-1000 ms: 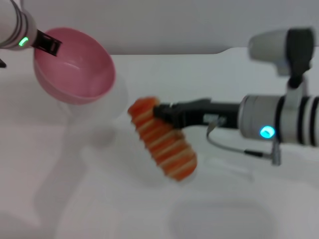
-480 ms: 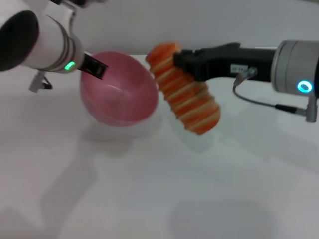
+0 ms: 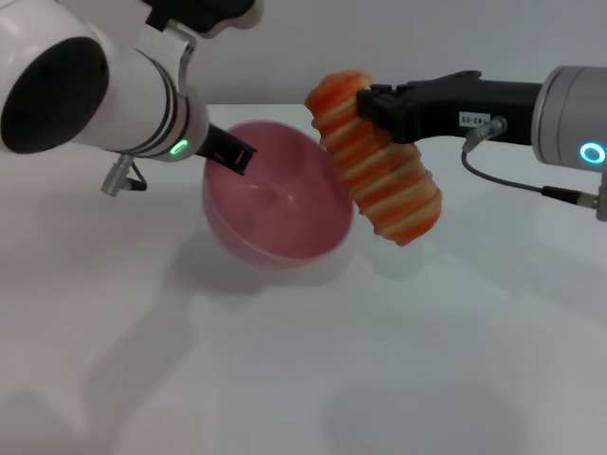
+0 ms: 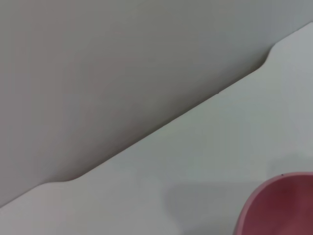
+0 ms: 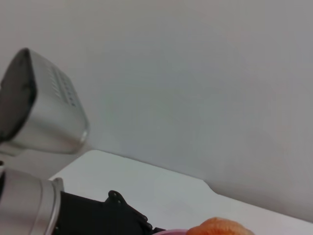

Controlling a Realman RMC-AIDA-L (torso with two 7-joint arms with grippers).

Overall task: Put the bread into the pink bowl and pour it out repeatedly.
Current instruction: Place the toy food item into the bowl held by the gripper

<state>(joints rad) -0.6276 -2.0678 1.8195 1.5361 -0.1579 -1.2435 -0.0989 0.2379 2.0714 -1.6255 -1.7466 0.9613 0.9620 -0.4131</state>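
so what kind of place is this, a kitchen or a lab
Probably a lab test bench, not a kitchen: a bare white table against a plain grey wall, with only a toy bread and a pink bowl held by the two arms.

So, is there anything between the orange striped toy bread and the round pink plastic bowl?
No. In the head view the orange striped bread, held by the right gripper, hangs right beside the pink bowl rim; nothing lies between.
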